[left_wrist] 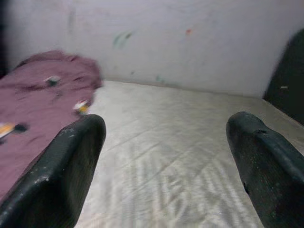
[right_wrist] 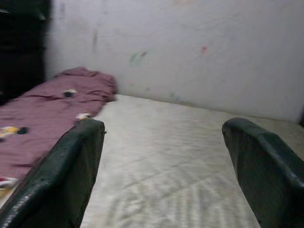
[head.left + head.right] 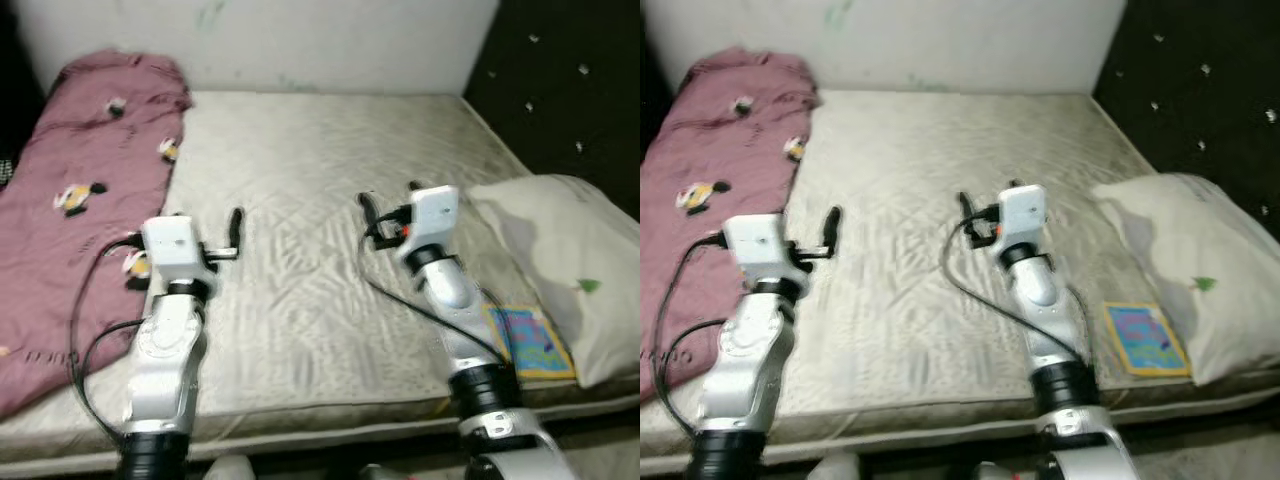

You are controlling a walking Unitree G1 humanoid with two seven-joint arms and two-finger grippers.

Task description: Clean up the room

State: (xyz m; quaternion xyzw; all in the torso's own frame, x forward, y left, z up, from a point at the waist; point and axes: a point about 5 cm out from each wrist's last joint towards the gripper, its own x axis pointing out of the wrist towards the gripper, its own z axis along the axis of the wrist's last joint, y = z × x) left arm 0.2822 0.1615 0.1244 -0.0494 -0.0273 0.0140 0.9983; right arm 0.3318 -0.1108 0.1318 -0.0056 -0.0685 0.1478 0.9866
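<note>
Two silver arms reach out over a bare quilted mattress.

The pale grey quilted mattress (image 3: 300, 210) runs back to a white wall (image 3: 300, 40). A mauve blanket with small cartoon prints (image 3: 70, 200) lies along its left side. At the right, a white pillow (image 3: 570, 260) rests by a black tufted headboard (image 3: 570, 80), with a flat, colourful yellow-edged book (image 3: 530, 340) just beside it near the mattress edge. The left gripper (image 3: 236, 228) and right gripper (image 3: 390, 203) hang above the mattress, well apart.
</note>
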